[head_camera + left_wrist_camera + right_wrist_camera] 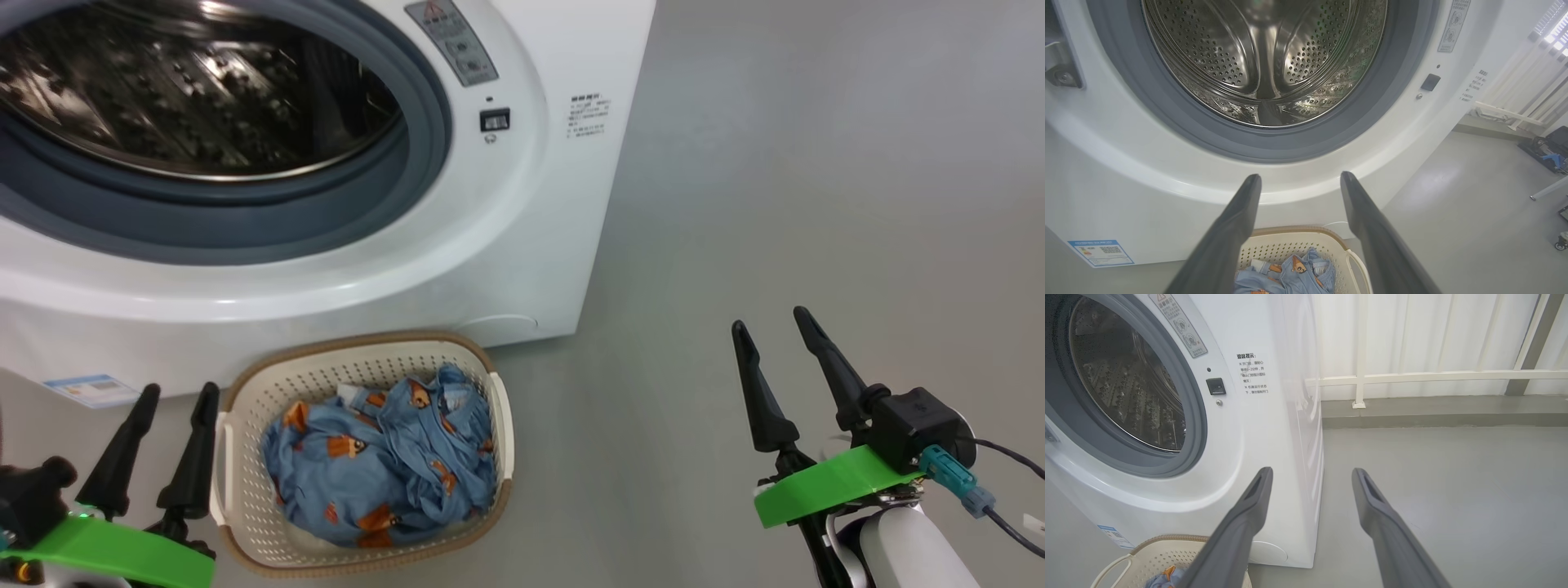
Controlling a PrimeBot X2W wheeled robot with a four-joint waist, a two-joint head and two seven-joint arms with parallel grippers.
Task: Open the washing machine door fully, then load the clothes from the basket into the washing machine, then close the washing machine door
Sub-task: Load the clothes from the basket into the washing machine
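Left pincer (180, 394) stands at the lower left of the head view, jaws wide and empty, just beside the left rim of the basket (359, 340). Right pincer (770, 320) stands at the lower right, equally wide and empty, well apart from the basket over bare floor (775, 163). The clothes (384, 457), a light blue bundle with orange-brown figures, lie heaped inside the basket, which sits on the floor at the bottom centre, directly in front of the washing machine (522, 245). At the upper left the steel drum (188, 90) is exposed inside the grey gasket (245, 224), so the washing machine door is judged open; how far it has swung cannot be told. The step in hand is judged to be the first pickup. Use the left pincer, as it is nearer. Position it above the middle of the bundle, fingers pointing down, and keep the jaws wide during descent. Close on a thick fold, not a single edge, and avoid the perforated wall, where a fingertip could snag. Lift straight up until all fabric clears the rim; the basket looks light and may rise with the load. Carry the bundle over the gasket lip and release well inside the drum, so that no fabric trails across the seal.
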